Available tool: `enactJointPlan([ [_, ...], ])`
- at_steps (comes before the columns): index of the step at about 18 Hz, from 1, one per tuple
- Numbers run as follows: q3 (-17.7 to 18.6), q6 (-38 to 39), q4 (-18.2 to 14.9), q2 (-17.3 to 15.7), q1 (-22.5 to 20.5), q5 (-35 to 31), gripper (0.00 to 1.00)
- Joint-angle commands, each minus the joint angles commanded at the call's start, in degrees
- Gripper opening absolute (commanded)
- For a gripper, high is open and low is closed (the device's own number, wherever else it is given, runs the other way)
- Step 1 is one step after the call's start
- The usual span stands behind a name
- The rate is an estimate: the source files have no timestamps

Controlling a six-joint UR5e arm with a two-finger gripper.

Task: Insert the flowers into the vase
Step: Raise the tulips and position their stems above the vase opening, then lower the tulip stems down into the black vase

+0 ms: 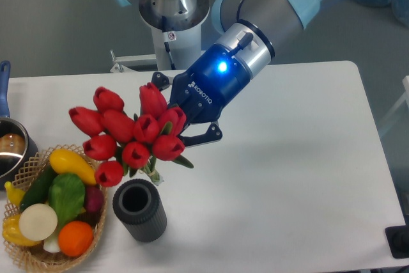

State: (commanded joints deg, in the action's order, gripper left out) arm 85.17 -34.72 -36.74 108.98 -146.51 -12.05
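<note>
One gripper (181, 133) is closed around the flowers (128, 132) and holds them up in the air. The red buds stick out to the picture's left of it. The vase (140, 210) stands on the table (287, 158) just below them, next to the basket (38, 247).

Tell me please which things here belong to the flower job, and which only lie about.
Belong to the job:
- the flowers, red tulips held above the table
- the vase, dark grey, upright, still empty
- the pincer, at the bunch

Only lying about:
- the woven basket with vegetables and fruit
- the metal pot with blue handle, at the left edge
</note>
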Motion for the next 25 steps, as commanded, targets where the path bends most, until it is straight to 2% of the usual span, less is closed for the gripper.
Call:
enactJointPlan([
  [3,-0.5,-0.6,0.0,1.8,0.1,3.0,0.1],
  [11,-2.2,-2.3,0.0,4.7,1.0,3.2,0.1],
  [25,-1.9,-2.6,0.0,5.6,1.8,3.3,0.1],
])
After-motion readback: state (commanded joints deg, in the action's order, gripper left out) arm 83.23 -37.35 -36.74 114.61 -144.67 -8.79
